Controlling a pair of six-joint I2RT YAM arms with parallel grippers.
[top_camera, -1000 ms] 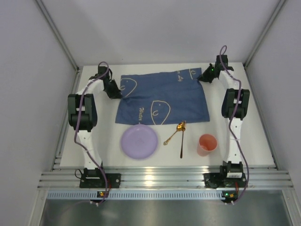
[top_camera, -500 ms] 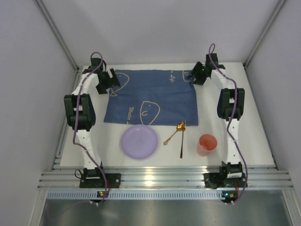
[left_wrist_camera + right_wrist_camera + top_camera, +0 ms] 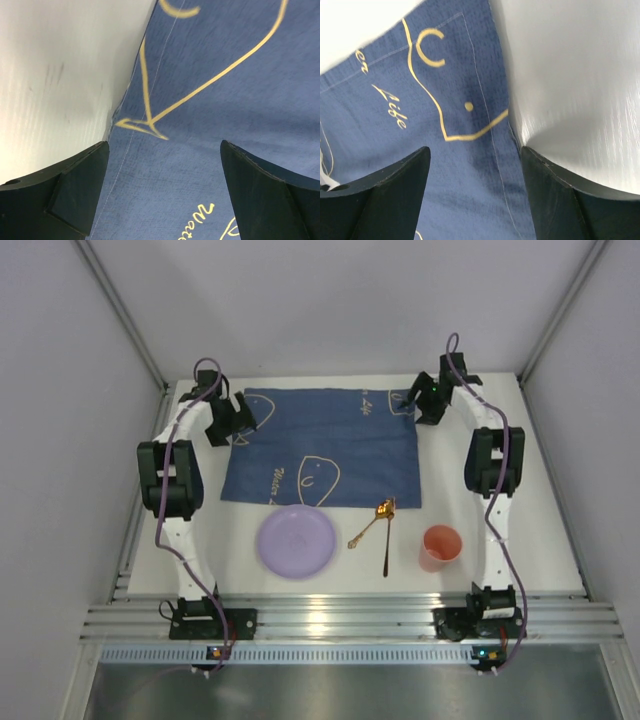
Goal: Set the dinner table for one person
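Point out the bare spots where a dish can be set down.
The mat is bare across its middle, between the left arm and right arm. The table is bare right of the right arm and in a thin strip between plate and rail. Crowded: the near row of plate, cutlery and cup.

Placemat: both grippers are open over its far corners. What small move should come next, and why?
Probably raise the left gripper off the placemat and draw it back toward the purple plate. It and the right gripper stand open, the placemat lies flat, and the plate is not yet on it.
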